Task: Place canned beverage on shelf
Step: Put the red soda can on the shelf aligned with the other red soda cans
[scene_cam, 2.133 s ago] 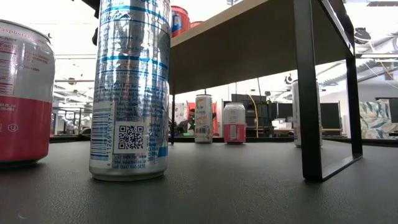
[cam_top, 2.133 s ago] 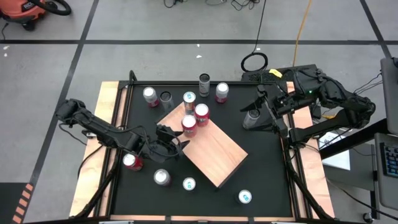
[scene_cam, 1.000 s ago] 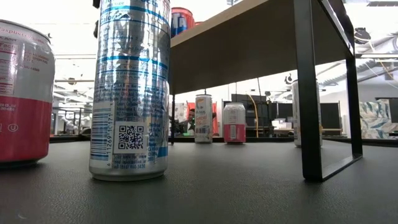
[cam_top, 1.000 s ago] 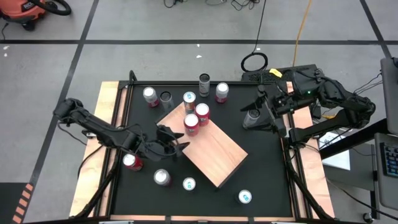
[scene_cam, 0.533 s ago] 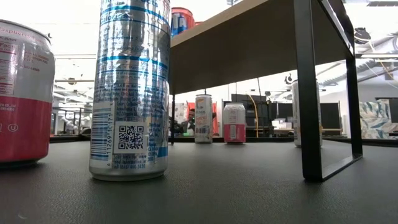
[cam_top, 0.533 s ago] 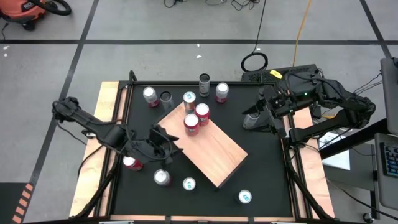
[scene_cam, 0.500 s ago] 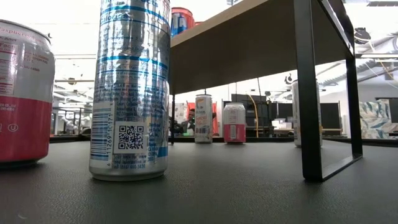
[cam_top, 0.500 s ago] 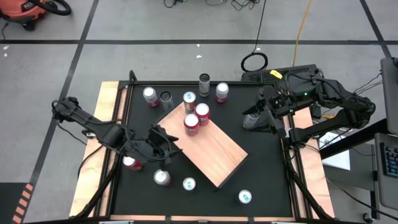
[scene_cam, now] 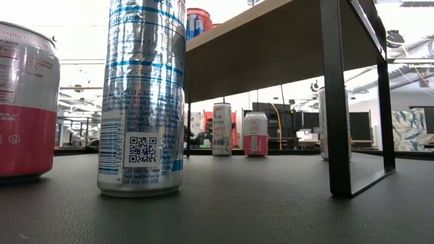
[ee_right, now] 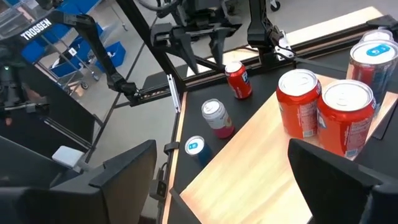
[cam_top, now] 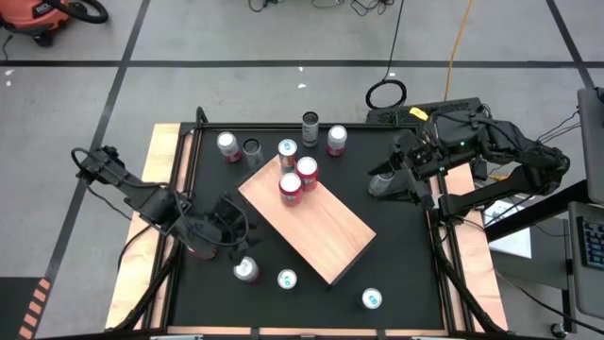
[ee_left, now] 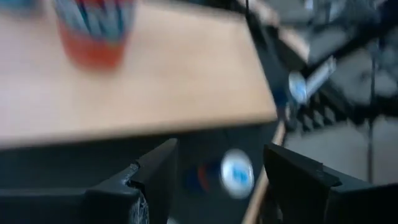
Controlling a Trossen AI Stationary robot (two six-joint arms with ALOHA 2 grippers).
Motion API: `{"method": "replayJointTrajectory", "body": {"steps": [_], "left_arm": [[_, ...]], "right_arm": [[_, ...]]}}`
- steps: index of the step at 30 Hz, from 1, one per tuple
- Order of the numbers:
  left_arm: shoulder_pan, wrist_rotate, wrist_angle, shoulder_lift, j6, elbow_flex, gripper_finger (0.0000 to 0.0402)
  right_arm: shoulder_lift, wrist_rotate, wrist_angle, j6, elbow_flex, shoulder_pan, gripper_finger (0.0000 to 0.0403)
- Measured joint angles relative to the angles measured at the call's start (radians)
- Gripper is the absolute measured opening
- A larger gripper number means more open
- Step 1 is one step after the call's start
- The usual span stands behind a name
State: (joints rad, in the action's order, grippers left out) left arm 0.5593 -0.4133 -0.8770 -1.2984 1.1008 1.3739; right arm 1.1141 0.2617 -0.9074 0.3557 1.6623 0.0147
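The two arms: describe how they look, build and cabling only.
Both the left arm and right arm are black, jointed tubes with black cables looped alongside. The left gripper and right gripper each end in two flat, angular dark jaws.

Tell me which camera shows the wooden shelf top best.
The high view: the whole shelf top, with three cans. The right wrist view shows part of it, the left wrist view a blurred stretch, the low view mostly its underside.

Pale wood shelf [cam_top: 316, 222] sat diagonal mid-table on black legs. Two red cans [cam_top: 298, 179] stood upright, touching, near its far-left corner; orange-white can [cam_top: 287, 151] just beside at the edge.
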Motion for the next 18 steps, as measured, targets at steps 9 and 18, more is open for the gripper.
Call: {"method": "replayJointTrajectory", "body": {"steps": [9,18], "left_arm": [[0.000,0.264,-0.201,0.000,0.122,0.000,0.0237],[0.020,0.389,-0.260,0.024,0.054,0.000,0.0237]], "right_arm": [[0.009,-0.005,-0.004,0.036,0.000,0.000,0.0341],[0.047,-0.004,-0.075,0.214,0.000,0.000,0.0341]]}}
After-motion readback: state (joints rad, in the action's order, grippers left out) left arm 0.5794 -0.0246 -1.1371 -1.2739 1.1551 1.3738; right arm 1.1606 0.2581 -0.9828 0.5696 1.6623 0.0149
